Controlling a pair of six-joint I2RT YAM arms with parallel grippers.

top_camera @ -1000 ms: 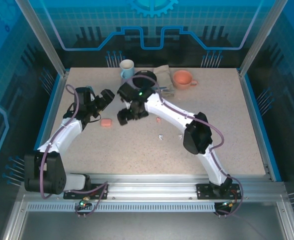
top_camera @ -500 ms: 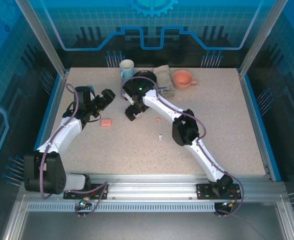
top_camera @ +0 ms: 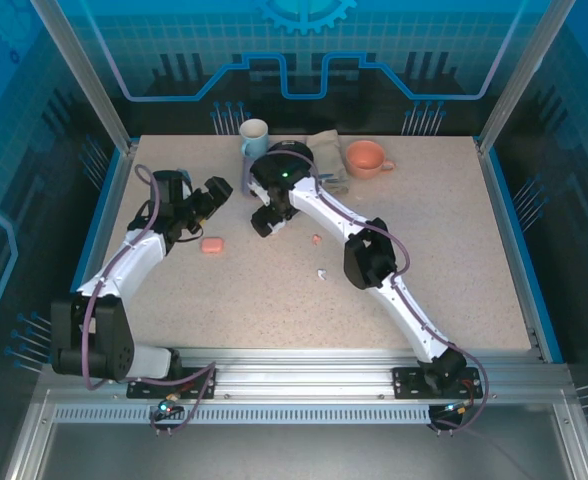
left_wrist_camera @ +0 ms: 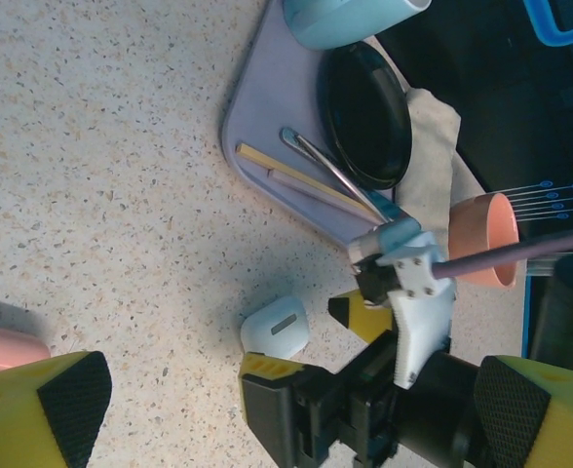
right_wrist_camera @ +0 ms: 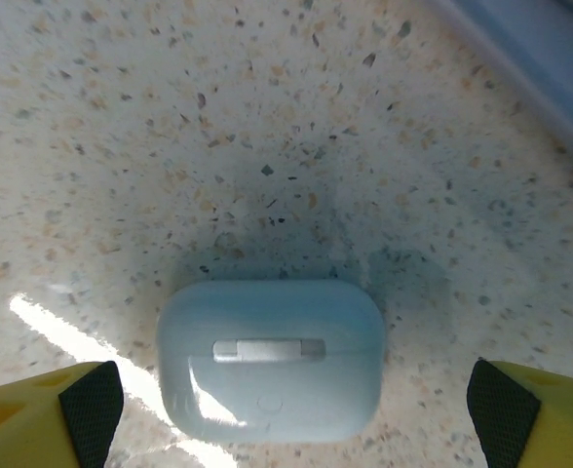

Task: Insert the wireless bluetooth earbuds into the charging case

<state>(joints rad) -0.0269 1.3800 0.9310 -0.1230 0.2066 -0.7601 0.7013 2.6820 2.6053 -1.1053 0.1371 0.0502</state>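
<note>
Your right hand (top_camera: 264, 222): fingers wide, low over the white charging case (right_wrist_camera: 270, 356).
Your left hand (top_camera: 207, 199): fingers wide, near the pink case (top_camera: 211, 244).
Earbuds: pink earbud (top_camera: 316, 239) and white earbud (top_camera: 322, 273) lie loose on the worktop (top_camera: 454, 260), apart from both cases.

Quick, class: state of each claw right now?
Left claw: open, empty.
Right claw: open, straddling the white charging case, not gripping it.

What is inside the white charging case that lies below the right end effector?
Its inside cannot be seen: the white charging case lies shut on the table, showing just its hinge side. The right end effector hangs open over it.
</note>
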